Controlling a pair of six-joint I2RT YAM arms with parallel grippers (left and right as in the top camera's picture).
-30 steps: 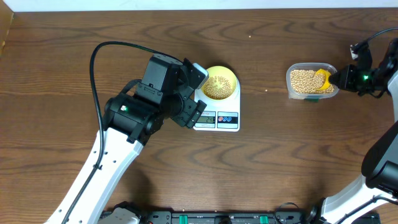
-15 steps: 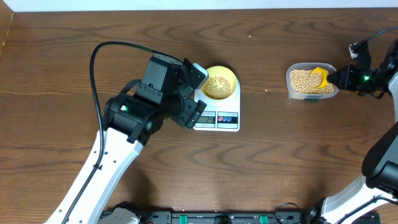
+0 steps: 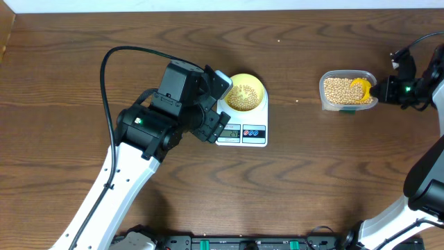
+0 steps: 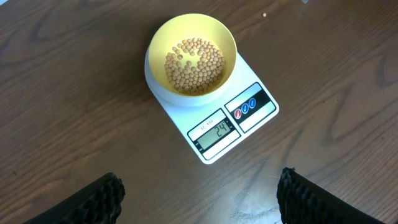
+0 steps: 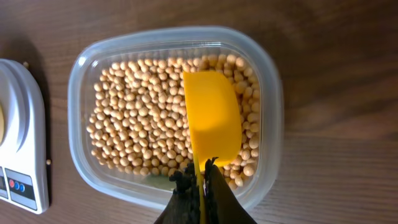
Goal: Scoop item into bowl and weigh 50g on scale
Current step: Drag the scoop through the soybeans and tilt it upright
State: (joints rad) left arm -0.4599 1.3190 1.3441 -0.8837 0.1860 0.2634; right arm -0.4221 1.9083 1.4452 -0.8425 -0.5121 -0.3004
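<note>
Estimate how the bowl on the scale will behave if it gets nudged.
Bowl is probably light: it holds only a shallow layer of beans, so it may slide on the smooth scale. It spans the scale's width, so a rim push might tip it. The round beans would likely roll out.

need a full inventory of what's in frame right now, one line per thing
beans in bowl: shallow layer, tan, inside the bowl
bowl: 1, pale yellow, on the scale
scale: 1, white, mid-table, display reads 24
beans in tub: many, tan, filling the tub
tub: 1, clear plastic, right of the scale
scoop: 1, yellow, on the beans in tub
stray beans: 2 seen, tan, on the table between scale and tub
table: 1, dark brown wood
left gripper: 1, black, open, empty, above the table by the scale's display end
right gripper: 1, black, shut on the scoop's handle
</note>
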